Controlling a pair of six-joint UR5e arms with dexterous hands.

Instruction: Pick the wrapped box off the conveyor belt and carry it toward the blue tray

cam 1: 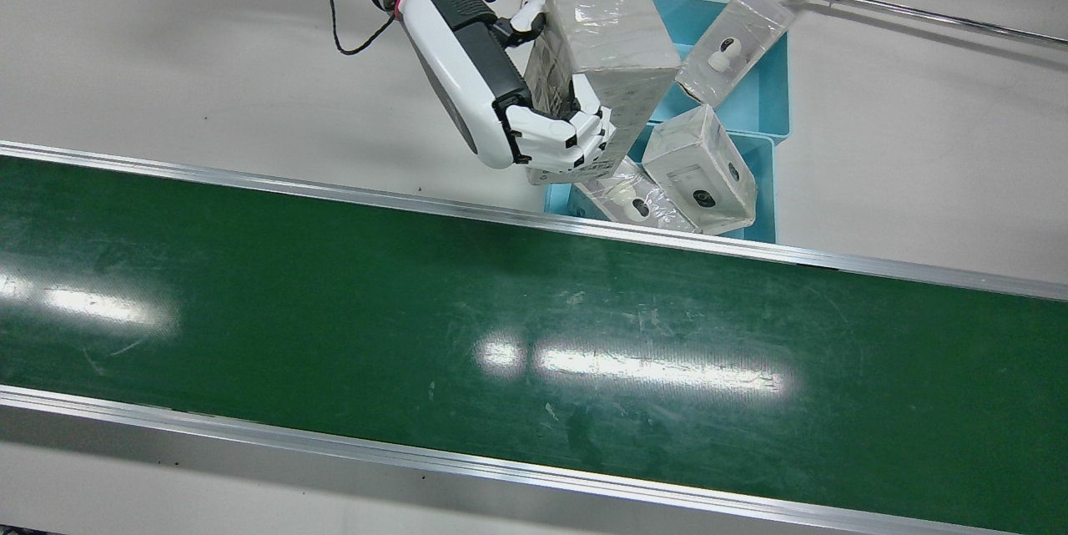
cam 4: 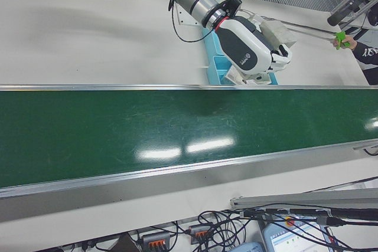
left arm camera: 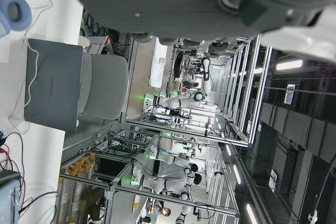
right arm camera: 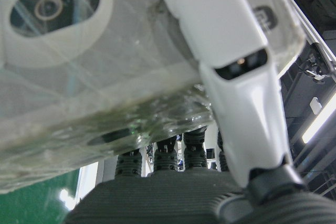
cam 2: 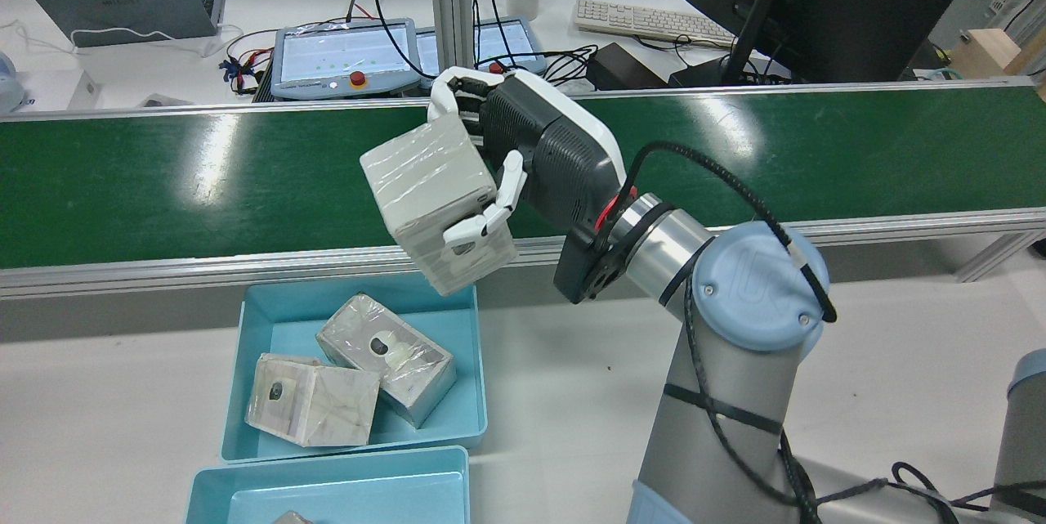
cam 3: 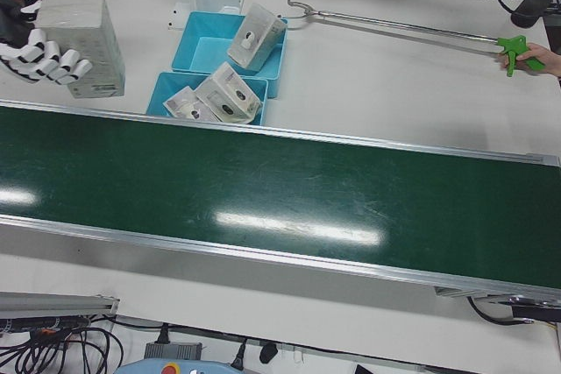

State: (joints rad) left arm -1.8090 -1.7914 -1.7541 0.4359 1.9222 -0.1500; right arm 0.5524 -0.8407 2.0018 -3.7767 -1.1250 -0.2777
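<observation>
While the green conveyor belt (cam 1: 334, 301) runs bare across the station, the right arm (cam 2: 719, 360) reaches in from the robot side and its right hand (cam 1: 534, 113) has the wrapped box (cam 1: 605, 59) clamped: fingers (cam 1: 567, 138) curled over one face, thumb on the opposite side. Box is airborne, tilted, clear of the belt, sitting over the white table (cam 1: 209, 59) edge just beside the near blue tray (cam 2: 359, 369); in the rear view its lower corner hangs above that tray's belt-side rim. That tray holds two other wrapped boxes (cam 2: 351, 385), lying touching each other. A second blue tray (cam 1: 751, 93) butts against the first on the robot side, with one clear-wrapped packet (cam 1: 734, 42) tilted against its wall (contents look like a small white and black part, too small to say more). Right hand view is mostly film-wrapped box surface pressed against the palm, thumb across it. A long metal reacher tool (cam 3: 394, 25) lies across the table toward the trays, its green handle (cam 3: 513, 48) held by a person's hand (cam 3: 543, 59) at the frame edge; hook end sits near the far tray, apart from it. Left hand shows only as dark underside at the top of its own camera view, pointing away at the lab background; cannot tell how its fingers stand.
</observation>
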